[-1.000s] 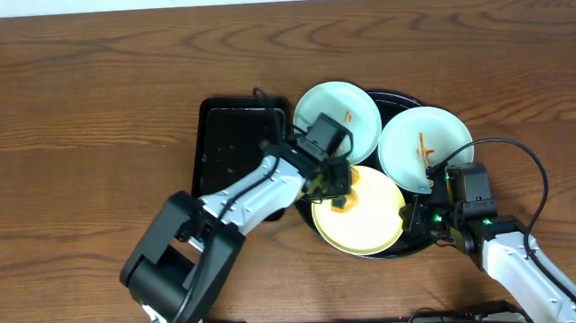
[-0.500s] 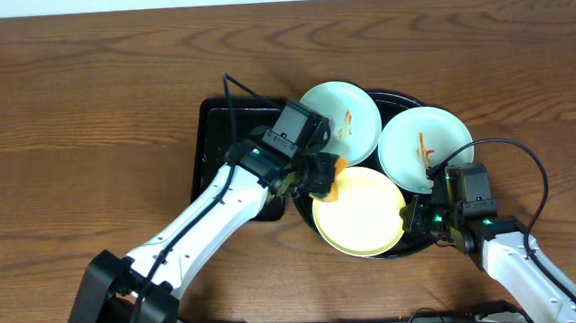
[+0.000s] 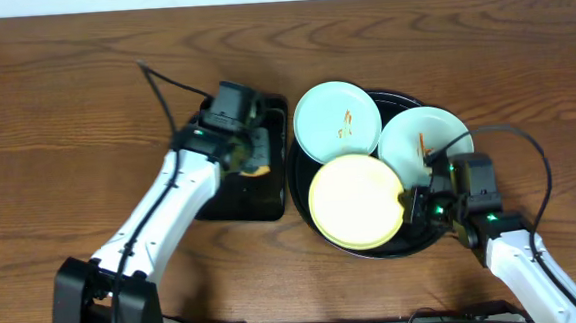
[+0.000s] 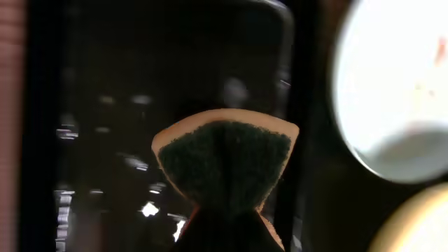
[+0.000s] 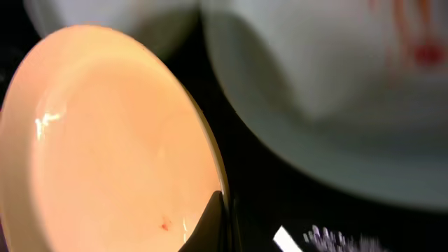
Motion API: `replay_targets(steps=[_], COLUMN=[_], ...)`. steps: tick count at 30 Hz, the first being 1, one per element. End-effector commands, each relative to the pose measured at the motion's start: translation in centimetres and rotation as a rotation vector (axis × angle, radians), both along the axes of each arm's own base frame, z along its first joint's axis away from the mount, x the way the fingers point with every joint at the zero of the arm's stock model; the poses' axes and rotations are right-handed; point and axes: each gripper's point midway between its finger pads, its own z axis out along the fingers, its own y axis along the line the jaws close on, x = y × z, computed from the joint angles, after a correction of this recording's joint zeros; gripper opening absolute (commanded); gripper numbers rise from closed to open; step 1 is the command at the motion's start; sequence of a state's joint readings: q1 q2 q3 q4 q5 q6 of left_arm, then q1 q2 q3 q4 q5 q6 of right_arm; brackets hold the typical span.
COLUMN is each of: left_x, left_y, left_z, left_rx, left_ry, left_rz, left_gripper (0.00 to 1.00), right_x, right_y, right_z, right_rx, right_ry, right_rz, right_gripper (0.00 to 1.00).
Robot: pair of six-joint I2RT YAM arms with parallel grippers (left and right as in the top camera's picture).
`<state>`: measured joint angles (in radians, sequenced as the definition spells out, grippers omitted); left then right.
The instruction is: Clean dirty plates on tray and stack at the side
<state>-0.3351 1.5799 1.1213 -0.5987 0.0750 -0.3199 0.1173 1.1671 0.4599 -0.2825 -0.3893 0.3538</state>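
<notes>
Left pincer (image 3: pixel 249 155), pinching the sponge (image 4: pixel 222 161), swung from yellow plate (image 3: pixel 356 202) to small tray (image 3: pixel 228 197); my right pincer (image 3: pixel 417 206) nips that plate.

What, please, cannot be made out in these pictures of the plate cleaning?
- Right tool grip: overhead, its body covers the fingers; right wrist shows one dark tip at the rim of the pale yellow round plate.
- Left tool: left wrist, cut off at the bottom edge under the green-faced tan sponge.
- Pale blue-green round plate, red smears: right wrist, blurred.
</notes>
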Motion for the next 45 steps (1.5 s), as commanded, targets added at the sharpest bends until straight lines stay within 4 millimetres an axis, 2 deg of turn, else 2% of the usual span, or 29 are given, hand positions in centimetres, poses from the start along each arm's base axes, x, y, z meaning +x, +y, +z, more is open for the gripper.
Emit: replay_targets(steps=[1, 4, 8, 12, 18, 23, 33, 39, 45], left_x=[0.9, 1.3, 1.6, 1.7, 1.8, 1.8, 1.8, 1.8, 1.8], left_y=[3.1, 4.9, 6.2, 6.3, 6.3, 6.3, 6.3, 6.3, 6.3], left_z=[0.8, 0.8, 0.8, 0.8, 0.9, 0.9, 0.9, 0.9, 0.9], left_rx=[0.019, 0.015, -0.001, -0.002, -0.003, -0.003, -0.003, -0.003, -0.003], left_ry=[-0.027, -0.025, -0.021, -0.025, -0.031, -0.031, -0.031, -0.031, -0.031], left_rz=[0.075, 0.128, 0.173, 0.176, 0.176, 0.176, 0.176, 0.176, 0.176], left_gripper=[0.07, 0.08, 0.08, 0.08, 0.07, 0.08, 0.08, 0.08, 0.08], right_x=[2.4, 3.5, 4.5, 5.0, 5.5, 5.9, 5.2, 4.7, 4.5], right_y=[0.1, -1.0, -2.7, -3.7, -4.0, -3.5, -0.4, 0.6, 1.4], right_z=[4.0, 5.3, 6.4, 6.9, 7.6, 8.7, 11.1, 12.8, 13.6], right_rx=[-0.049, -0.131, -0.246, -0.323, -0.391, -0.537, -0.875, -1.002, -1.057], right_ry=[-0.165, -0.237, -0.298, -0.331, -0.372, -0.425, -0.564, -0.636, -0.680], right_rz=[0.047, 0.033, 0.006, 0.004, 0.047, 0.091, 0.211, 0.205, 0.228], right_gripper=[0.01, 0.01, 0.01, 0.01, 0.01, 0.01, 0.01, 0.01, 0.01])
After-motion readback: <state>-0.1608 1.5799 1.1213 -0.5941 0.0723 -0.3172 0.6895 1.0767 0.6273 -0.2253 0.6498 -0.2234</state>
